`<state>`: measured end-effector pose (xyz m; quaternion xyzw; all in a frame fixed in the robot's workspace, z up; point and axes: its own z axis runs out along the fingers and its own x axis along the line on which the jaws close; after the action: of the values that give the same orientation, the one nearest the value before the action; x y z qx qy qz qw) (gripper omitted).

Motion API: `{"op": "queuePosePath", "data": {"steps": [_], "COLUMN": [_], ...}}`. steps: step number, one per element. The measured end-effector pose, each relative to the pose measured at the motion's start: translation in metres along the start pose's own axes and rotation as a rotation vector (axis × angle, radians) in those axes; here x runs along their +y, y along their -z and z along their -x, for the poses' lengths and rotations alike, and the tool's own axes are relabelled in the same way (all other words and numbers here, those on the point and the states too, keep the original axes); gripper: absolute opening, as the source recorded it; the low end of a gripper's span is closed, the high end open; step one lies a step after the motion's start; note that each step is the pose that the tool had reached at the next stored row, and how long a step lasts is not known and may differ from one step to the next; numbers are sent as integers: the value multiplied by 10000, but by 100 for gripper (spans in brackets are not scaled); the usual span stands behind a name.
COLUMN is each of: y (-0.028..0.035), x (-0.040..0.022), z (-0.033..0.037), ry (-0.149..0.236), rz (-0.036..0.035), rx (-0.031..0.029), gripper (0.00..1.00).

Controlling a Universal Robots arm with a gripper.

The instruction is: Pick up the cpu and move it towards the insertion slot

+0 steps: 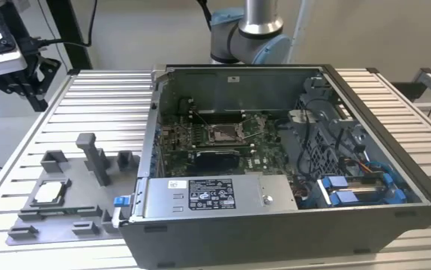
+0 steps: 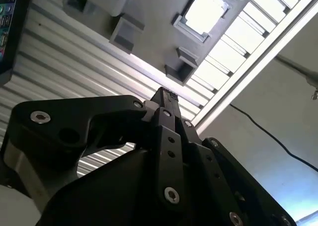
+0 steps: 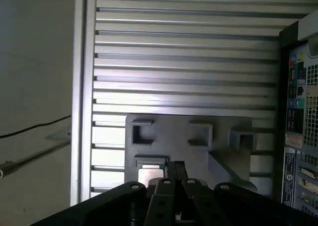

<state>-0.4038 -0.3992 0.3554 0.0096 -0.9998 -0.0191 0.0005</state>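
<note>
Notably, gripper [image 2: 164, 93] closed, empty, hung well apart from cpu [image 2: 206, 12] in grey tray [image 2: 154, 7]; descending unopened, it risked knocking cpu askew.

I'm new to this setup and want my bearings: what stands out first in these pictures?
An open computer case sits in the middle of the exterior view, its green motherboard showing the insertion slot. At that view's left, the cpu lies in a grey tray. The gripper hangs in the air near the tray, fingers shut, empty.
</note>
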Motion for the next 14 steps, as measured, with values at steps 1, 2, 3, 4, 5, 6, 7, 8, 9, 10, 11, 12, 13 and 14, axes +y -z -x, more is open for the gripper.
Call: {"op": "queuePosePath", "data": {"steps": [1,2,3,4,5,6,7,8,9,10,11,12,13,14], "y": [0,0,0,0,0,0,0,0,0,0,0,0,0,0], "x": [0,0,0,1,0,0,0,0,-1,-1,-1,-3,-5,-10], "z": [-7,-15,-24,-33,-41,-49,-57,-64,-72,-79,-86,-91,-95,-97], "ry": [0,0,0,-1,0,0,0,0,0,0,0,0,1,1], "rz": [0,1,1,0,0,0,1,1,0,1,0,0,1,1], "rx": [0,-1,-1,-1,0,0,0,-1,0,0,0,0,-1,0], "gripper": [0,0,0,0,0,0,0,0,0,0,0,0,0,0]}}
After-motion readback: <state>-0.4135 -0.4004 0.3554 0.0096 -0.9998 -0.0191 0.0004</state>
